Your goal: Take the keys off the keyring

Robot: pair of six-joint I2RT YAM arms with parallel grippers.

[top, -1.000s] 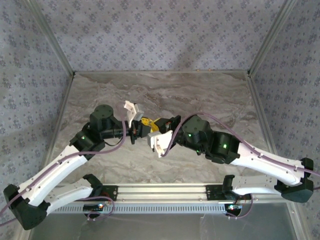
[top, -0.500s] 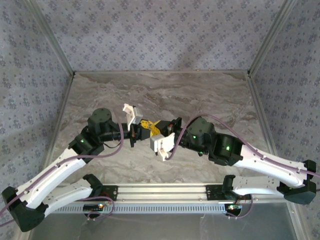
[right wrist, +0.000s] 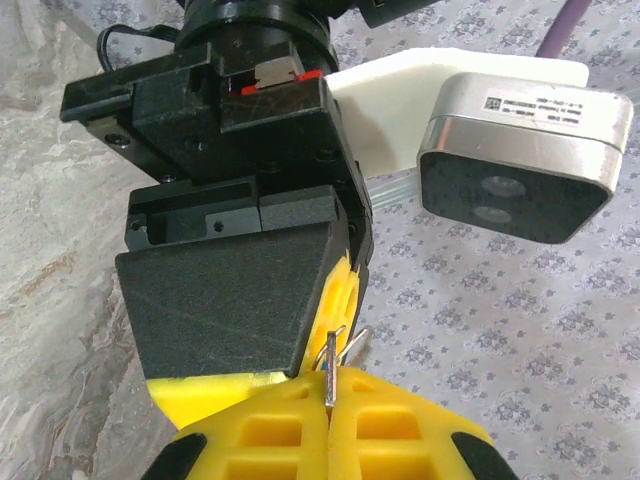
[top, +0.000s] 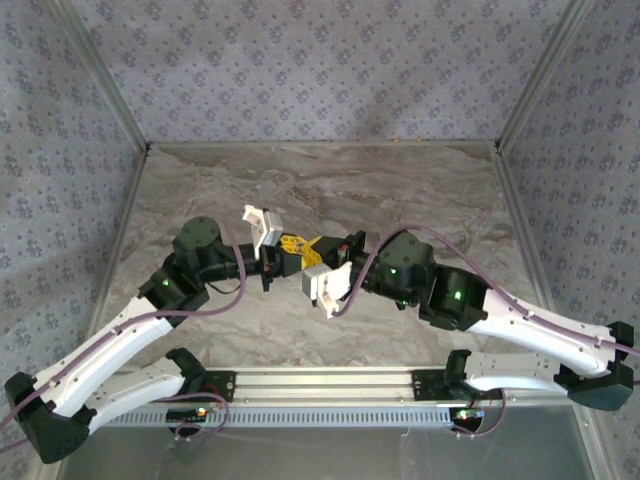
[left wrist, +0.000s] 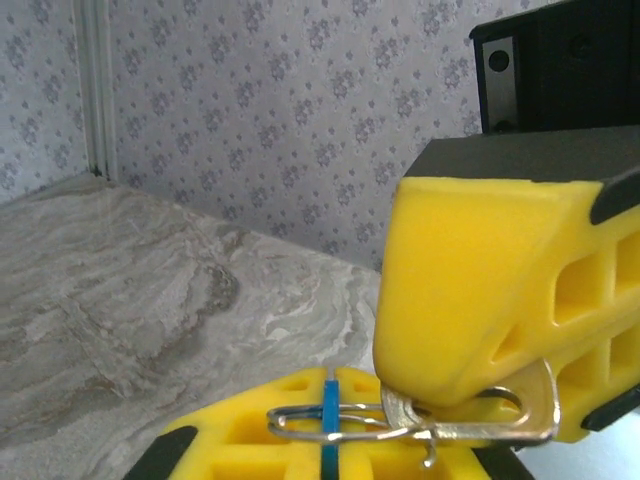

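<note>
Above the table's middle my two grippers meet tip to tip: the left gripper [top: 289, 250] and the right gripper [top: 318, 251]. In the left wrist view my left gripper [left wrist: 329, 388] is shut on the thin blue piece [left wrist: 329, 415] of the keys. A silvery wire keyring [left wrist: 300, 412] crosses that piece. Its other end leads to a flat silver key [left wrist: 535, 420] under the right gripper's yellow finger [left wrist: 470, 300]. In the right wrist view my right gripper [right wrist: 329, 398] is shut on the key's silver edge [right wrist: 330, 372], with the wire loop [right wrist: 350, 340] just beyond it.
The grey marbled table top [top: 330, 185] stretches behind the grippers to patterned walls [top: 320, 60]. Metal corner posts [top: 100, 70] stand at both sides. An aluminium rail [top: 330, 385] with the arm bases runs along the near edge.
The left arm's wrist joint has drifted left and the right arm's joint right. The grippers stay joined over the keys. The left jaws have eased very slightly.
</note>
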